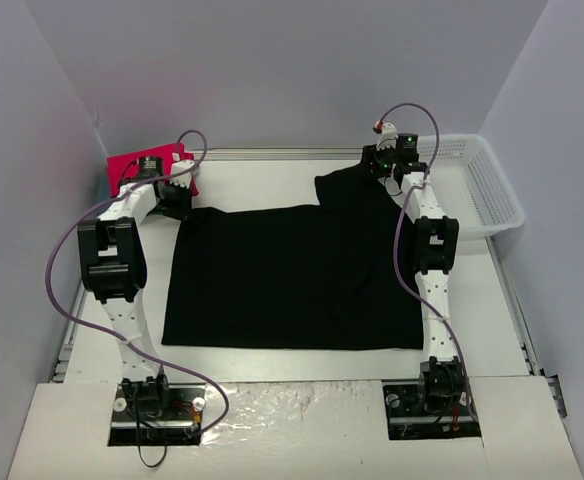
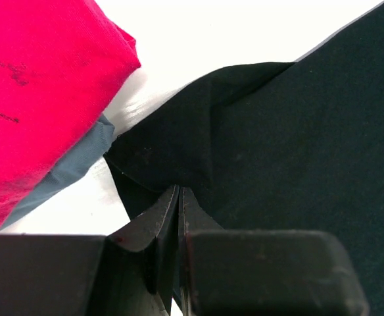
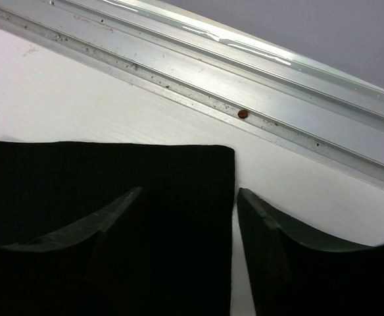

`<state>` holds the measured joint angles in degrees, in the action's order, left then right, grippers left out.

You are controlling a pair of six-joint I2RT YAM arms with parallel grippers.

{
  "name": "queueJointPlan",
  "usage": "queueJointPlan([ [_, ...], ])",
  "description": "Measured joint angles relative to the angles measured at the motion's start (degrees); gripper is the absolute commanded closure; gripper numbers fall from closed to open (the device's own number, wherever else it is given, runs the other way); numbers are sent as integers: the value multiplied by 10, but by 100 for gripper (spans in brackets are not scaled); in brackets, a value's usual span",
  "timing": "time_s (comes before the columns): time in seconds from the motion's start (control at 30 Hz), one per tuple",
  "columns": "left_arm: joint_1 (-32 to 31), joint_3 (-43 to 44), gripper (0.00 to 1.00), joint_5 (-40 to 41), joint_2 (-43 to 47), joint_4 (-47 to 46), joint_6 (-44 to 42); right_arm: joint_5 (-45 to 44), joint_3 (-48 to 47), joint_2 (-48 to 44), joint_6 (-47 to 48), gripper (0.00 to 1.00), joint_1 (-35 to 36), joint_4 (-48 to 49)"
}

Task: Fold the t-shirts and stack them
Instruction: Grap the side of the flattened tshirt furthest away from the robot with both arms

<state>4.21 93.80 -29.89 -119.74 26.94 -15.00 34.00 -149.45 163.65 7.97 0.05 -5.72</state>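
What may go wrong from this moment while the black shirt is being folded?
1. The left hand is shut on a corner of the black shirt, close to the red shirt; lifting it might brush that shirt.
2. The right hand is open across the cloth's edge, one finger over the table; it might catch little cloth, so the fold goes uneven.

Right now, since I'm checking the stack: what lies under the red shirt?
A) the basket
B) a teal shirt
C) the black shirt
B: in the left wrist view an edge of the teal shirt pokes out from beneath the red shirt.
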Motion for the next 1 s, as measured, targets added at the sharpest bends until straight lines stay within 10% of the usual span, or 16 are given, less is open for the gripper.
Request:
queueJointPlan([
  [0.63, 0, 7, 98, -7, -13, 14, -15, -11, 0, 3, 10, 100, 0, 3],
  [1.0, 0, -9, 98, -11, -11, -16, -8, -20, 0, 3, 9, 100, 0, 2],
])
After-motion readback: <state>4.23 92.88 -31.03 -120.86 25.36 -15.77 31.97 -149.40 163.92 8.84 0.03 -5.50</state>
